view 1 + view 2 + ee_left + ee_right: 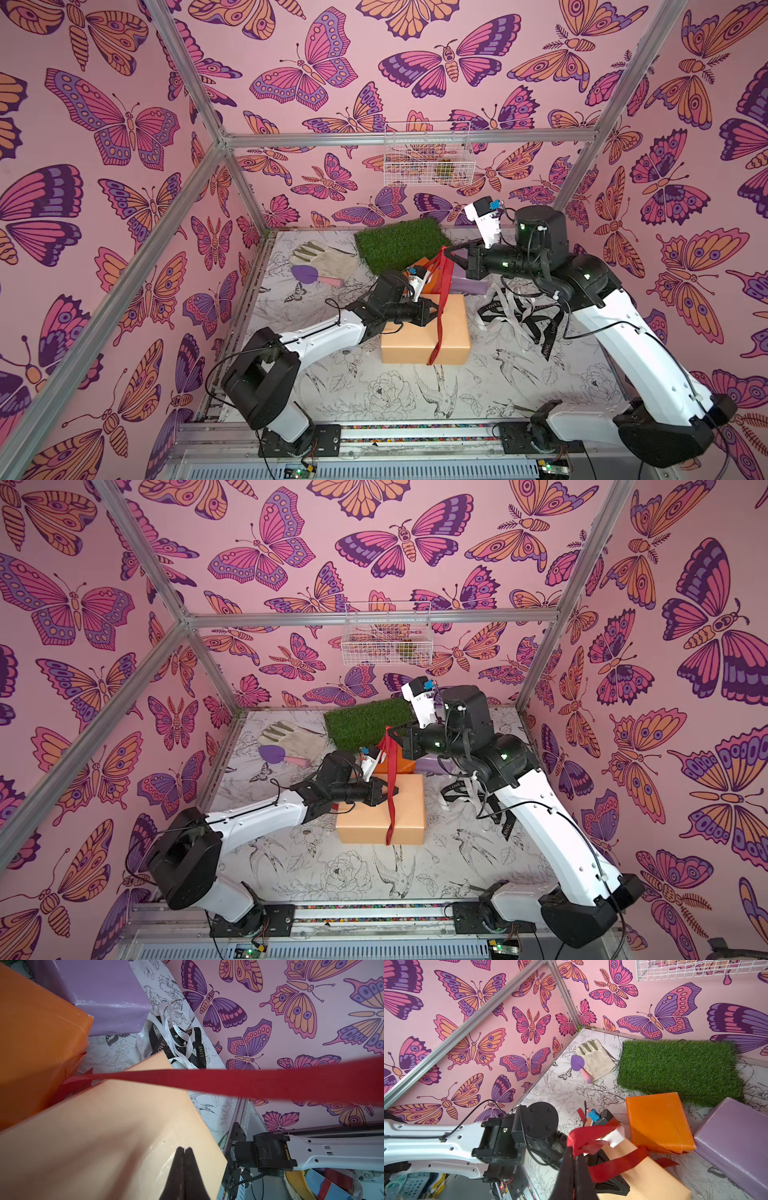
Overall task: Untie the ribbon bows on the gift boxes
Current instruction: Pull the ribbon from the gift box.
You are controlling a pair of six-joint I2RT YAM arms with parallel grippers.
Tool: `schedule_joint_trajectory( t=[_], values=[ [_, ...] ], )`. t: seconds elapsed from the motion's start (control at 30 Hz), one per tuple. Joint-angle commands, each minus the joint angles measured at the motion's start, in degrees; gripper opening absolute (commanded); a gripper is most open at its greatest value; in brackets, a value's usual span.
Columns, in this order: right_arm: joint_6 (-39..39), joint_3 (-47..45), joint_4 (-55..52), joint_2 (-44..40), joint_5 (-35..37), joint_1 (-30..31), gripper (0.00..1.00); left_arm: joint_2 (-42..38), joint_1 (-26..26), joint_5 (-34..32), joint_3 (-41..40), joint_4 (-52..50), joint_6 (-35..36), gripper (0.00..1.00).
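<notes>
My right gripper (445, 250) (574, 1150) is shut on the red ribbon (441, 299) (583, 1138) and holds it up above the boxes. The ribbon's strands hang down across the peach gift box (453, 332) (409, 812) and over its front edge; no bow shows in it. Shut on nothing, my left gripper (435, 311) (184, 1149) rests its tips on the peach box's top (104, 1136). Just behind sit the orange box (656, 1120) (37, 1043) and the lilac box (733, 1142) (99, 991), both bare. The black lettered ribbon (548, 332) and the white ribbon (176, 1039) lie loose in a tangle to the right.
A green turf mat (399, 245) lies at the back. Left of it are a cream glove (328, 259) and a purple trowel (305, 274). A white wire basket (428, 153) hangs on the back wall. Butterfly-patterned walls with metal frame bars close in three sides.
</notes>
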Motion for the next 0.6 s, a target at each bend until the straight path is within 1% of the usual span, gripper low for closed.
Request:
schedule_joint_trajectory(
  t=[0.0,0.1,0.13,0.2,0.23,0.33,0.43,0.57],
  values=[
    [-2.18,7.04,11.21,-3.29,-0.63,-0.02,0.00,4.85,0.82,-2.49,-2.90,-11.78,-3.55,0.00],
    [-2.66,4.79,10.95,-4.13,0.27,0.00,0.00,4.40,0.91,-3.13,-3.94,-11.73,-4.00,0.00],
    [-2.88,3.59,10.78,-4.62,0.90,0.03,0.00,3.77,0.91,-2.80,-4.35,-11.52,-4.09,0.02],
    [-3.23,-0.17,10.66,-5.78,2.53,-0.06,0.00,1.27,1.00,-1.43,-5.79,-9.42,-4.85,0.15],
    [-3.16,-2.16,10.84,-6.35,3.31,-0.10,0.00,-0.02,0.94,-0.92,-6.34,-8.26,-5.20,0.20],
    [-2.53,-9.24,12.01,-8.15,5.00,-0.14,0.00,-5.22,0.92,-0.96,-6.79,-6.36,-5.15,0.30],
    [-0.57,-15.81,14.05,-9.95,6.00,-0.39,0.00,-10.06,0.91,-3.72,-7.34,-4.69,-4.52,0.40],
    [2.13,-21.10,16.53,-11.32,6.12,-1.58,0.00,-14.80,1.00,-5.09,-9.75,1.70,-4.35,0.51]
  ],
)
